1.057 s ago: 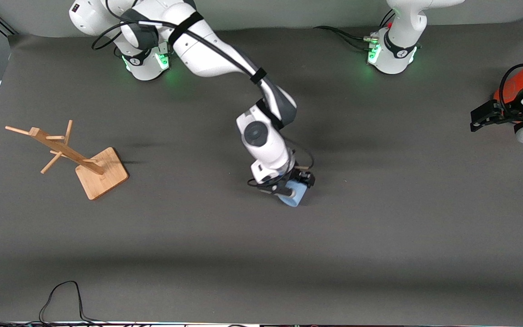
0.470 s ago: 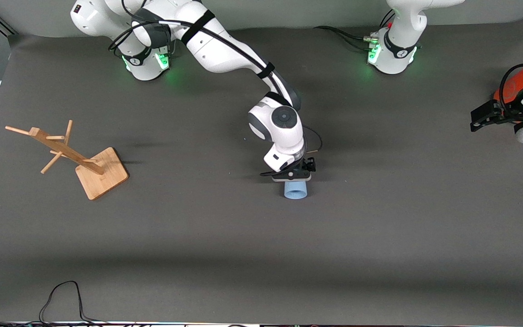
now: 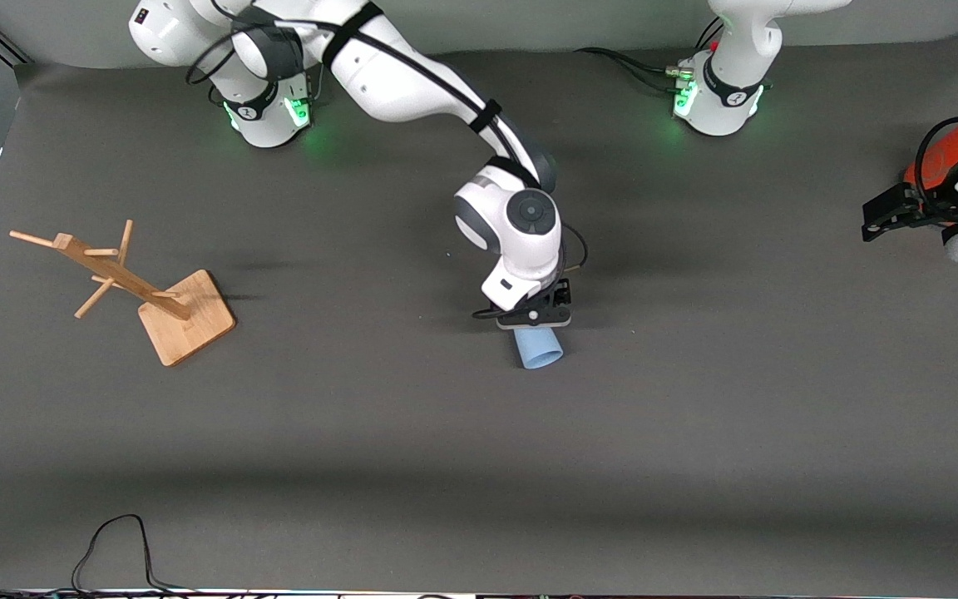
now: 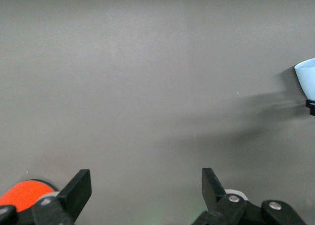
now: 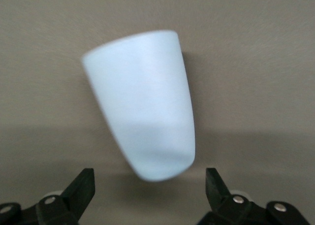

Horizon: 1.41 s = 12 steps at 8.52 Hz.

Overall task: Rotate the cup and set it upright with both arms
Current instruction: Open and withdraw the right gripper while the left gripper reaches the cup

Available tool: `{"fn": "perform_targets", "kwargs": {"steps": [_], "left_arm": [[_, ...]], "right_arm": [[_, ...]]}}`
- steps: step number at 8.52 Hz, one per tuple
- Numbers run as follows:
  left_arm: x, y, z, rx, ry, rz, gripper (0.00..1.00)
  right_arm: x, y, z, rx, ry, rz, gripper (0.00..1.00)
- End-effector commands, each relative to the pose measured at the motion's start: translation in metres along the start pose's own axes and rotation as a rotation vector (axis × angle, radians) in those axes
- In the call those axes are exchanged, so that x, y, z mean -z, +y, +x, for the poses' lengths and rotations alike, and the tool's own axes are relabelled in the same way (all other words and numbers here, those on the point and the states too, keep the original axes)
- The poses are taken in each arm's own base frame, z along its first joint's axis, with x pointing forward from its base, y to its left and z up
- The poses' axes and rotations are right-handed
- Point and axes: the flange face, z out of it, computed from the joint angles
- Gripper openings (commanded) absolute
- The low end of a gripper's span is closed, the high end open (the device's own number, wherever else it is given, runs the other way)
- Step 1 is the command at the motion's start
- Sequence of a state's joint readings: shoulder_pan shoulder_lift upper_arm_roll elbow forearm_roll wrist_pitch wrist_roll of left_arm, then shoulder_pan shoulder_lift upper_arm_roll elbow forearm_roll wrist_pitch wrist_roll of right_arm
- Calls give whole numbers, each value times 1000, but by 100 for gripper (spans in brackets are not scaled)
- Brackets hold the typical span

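Cup tipped since earlier, right gripper spread wide, touching nothing

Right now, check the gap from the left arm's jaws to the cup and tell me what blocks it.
Nothing visible blocks it. The left gripper waits open over the left arm's end of the table, by the orange can. Only bare mat lies between it and the cup, which lies on its side just in front of the open right gripper.
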<state>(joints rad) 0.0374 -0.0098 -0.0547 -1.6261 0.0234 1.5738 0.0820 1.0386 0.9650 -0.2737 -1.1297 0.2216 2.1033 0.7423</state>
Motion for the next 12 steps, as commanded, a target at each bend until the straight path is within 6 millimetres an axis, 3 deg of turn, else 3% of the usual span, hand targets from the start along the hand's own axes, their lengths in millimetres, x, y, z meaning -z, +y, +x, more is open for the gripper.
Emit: {"fn": "perform_targets", "kwargs": {"steps": [1, 3, 4, 6, 7, 8, 9, 12], "left_arm": [[3, -2, 0, -6, -10, 5, 100], [-9, -21, 4, 36, -30, -11, 100], [-8, -26, 4, 50, -21, -34, 100], [-21, -36, 8, 138, -49, -78, 100], [-32, -40, 13, 359, -82, -133, 100], [-43, -26, 21, 628, -129, -132, 100], [-51, 15, 35, 795, -162, -94, 100], [-106, 114, 98, 1186, -267, 14, 100]], "right_arm": [[75, 46, 26, 62, -81, -28, 100], [123, 106, 52, 105, -140, -30, 100], [147, 146, 60, 105, -151, -18, 100], [196, 250, 78, 143, -150, 16, 100], [220, 306, 82, 135, -157, 21, 100], [239, 355, 83, 114, -184, 19, 100], [263, 397, 82, 86, -200, -17, 100], [313, 469, 60, 28, -186, -26, 100]]}}
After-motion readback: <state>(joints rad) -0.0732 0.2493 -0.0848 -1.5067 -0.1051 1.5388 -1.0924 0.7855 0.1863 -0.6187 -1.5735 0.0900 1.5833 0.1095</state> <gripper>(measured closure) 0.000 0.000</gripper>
